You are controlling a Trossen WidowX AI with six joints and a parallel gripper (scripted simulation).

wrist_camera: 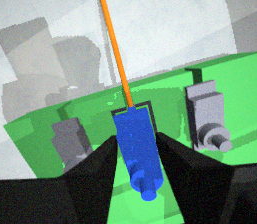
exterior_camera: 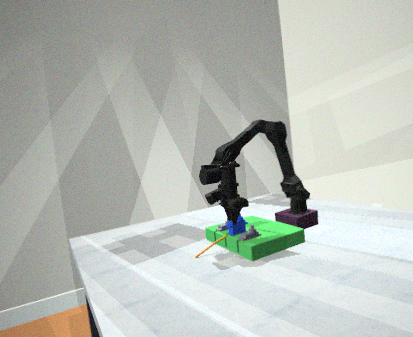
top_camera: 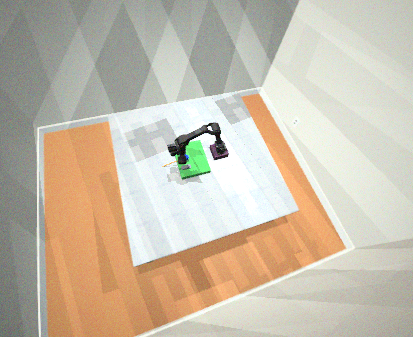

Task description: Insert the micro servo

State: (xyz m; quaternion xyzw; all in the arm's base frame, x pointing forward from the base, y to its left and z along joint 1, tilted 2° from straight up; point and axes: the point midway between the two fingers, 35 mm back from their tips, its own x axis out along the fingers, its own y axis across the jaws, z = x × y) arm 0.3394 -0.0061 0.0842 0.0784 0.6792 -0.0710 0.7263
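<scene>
My gripper is shut on the blue micro servo. I hold it upright with its output shaft toward the wrist camera. Its lower end is right at the dark-outlined empty pocket in the green deck. How deep it sits I cannot tell. Its orange cable runs straight out past the deck's far edge over the table.
Two grey servos sit in the deck on either side of the pocket; one also shows in the exterior view. The arm's purple base stands behind the deck on the pale table.
</scene>
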